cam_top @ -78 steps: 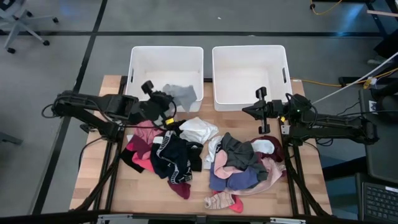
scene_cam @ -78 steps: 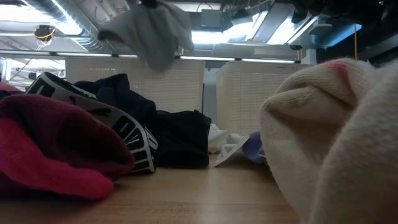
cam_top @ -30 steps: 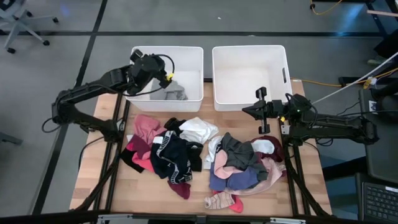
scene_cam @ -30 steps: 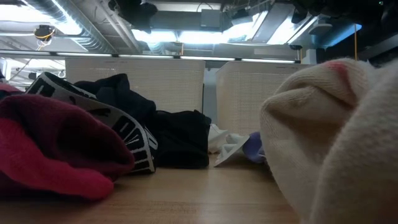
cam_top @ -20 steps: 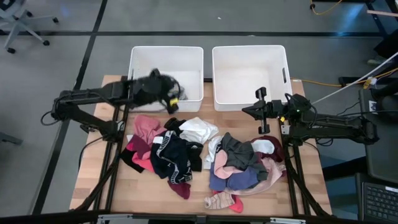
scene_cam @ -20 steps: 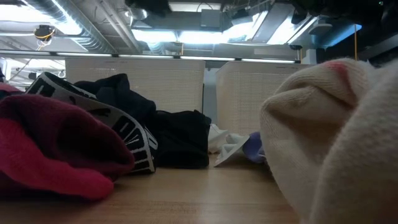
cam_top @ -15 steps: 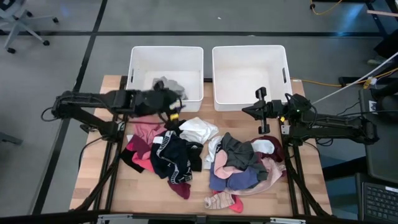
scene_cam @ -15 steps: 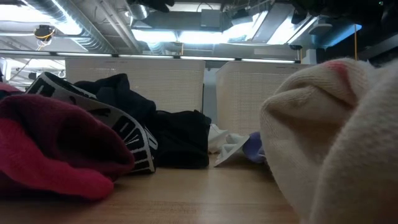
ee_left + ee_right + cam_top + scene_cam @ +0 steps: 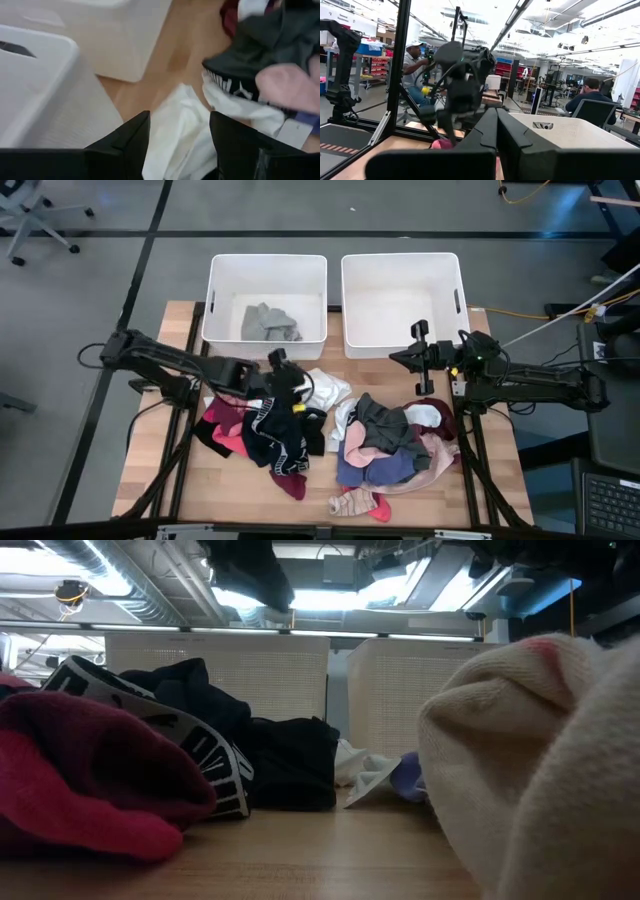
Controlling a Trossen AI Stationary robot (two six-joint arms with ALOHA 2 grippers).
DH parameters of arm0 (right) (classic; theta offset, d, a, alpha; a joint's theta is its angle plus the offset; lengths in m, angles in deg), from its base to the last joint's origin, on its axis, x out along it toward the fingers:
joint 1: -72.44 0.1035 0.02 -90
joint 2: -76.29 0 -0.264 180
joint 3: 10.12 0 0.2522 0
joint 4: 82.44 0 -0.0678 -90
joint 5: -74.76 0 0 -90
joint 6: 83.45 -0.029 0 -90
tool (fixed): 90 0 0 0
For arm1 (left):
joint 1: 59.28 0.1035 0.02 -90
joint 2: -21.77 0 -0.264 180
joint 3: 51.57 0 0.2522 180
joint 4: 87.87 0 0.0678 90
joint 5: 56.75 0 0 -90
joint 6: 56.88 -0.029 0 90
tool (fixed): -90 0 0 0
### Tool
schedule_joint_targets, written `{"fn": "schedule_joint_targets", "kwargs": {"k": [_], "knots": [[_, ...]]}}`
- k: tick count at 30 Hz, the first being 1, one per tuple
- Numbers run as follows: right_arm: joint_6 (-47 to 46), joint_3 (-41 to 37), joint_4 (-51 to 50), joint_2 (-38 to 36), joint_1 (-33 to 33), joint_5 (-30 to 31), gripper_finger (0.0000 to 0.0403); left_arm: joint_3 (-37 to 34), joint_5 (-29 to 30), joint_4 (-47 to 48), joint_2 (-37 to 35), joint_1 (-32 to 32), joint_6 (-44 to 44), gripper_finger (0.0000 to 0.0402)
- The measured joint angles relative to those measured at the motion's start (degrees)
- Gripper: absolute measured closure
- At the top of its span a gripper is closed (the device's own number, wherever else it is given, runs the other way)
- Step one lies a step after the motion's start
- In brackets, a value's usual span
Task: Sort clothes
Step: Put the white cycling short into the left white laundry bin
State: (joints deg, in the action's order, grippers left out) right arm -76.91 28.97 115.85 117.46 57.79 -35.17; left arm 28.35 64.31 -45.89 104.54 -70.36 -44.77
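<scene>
The clothes lie in two heaps on the wooden table: a pink, black and maroon heap point(image 9: 262, 425) and a grey, blue and pink heap point(image 9: 390, 442). A white garment point(image 9: 325, 388) lies at the far edge of the left heap. My left gripper point(image 9: 297, 384) hovers open just above it; in the left wrist view the white garment point(image 9: 177, 132) shows between the spread fingers point(image 9: 131, 137), untouched. A grey garment point(image 9: 270, 321) lies in the left bin point(image 9: 222, 275). My right gripper point(image 9: 410, 356) waits shut before the right bin point(image 9: 352, 272).
A pink and cream sock point(image 9: 355, 502) lies near the table's front edge and fills the low view's right point(image 9: 540, 760). The right bin holds nothing that shows. The right wrist view shows a seated person point(image 9: 416, 60) and another point(image 9: 590, 95) in the room behind.
My left gripper has swung from above the left bin toward the table's near edge and right, sinking and tipping downward, and now stands over the white garment, newly open. The grey garment stays in the left bin.
</scene>
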Motion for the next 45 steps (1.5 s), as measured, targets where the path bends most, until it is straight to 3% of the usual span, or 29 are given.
{"fn": "schedule_joint_targets", "kwargs": {"k": [17,21,45], "knots": [[0.0,0.0,0.0,0.0,0.0,0.0,0.0397,0.0,-2.2,-9.3,16.6,2.2,0.7,0.0205],[0.0,0.0,0.0,0.0,0.0,0.0,0.0397,0.0,-9.0,-9.6,18.2,3.8,1.0,0.0205],[0.0,0.0,0.0,0.0,0.0,0.0,0.0397,-0.2,-17.0,-9.2,24.9,7.4,2.7,0.0209]]}}
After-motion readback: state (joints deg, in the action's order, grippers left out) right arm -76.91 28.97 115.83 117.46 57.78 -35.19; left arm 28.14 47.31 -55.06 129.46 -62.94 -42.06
